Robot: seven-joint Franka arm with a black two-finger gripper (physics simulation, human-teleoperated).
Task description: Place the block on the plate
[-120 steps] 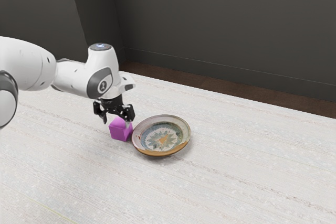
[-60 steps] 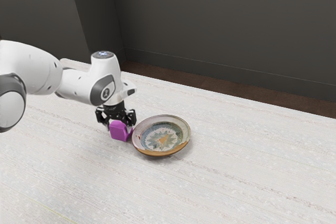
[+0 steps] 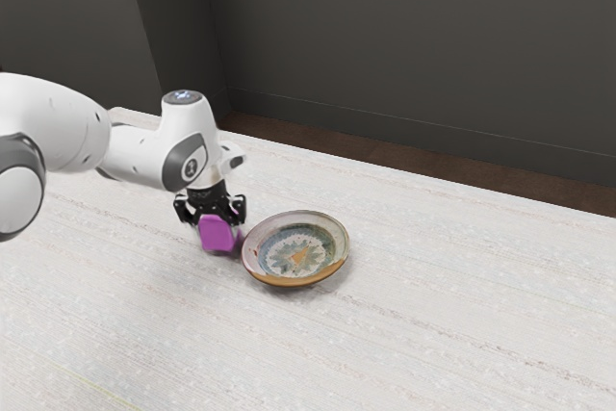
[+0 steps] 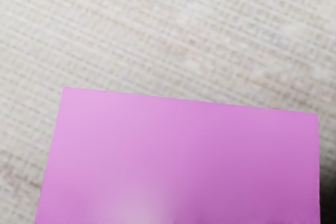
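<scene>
The gripper [image 3: 218, 222] grips the block [image 3: 217, 235] (a magenta one); the plate [image 3: 296, 249] sits just beside.

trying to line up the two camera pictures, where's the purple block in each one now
exterior view: the block is at the gripper, next to the plate, on its side toward the exterior view's left
wrist view: its large purple face is close under the hand, against the table
shared landmark: the table's pale, streaked surface
</scene>
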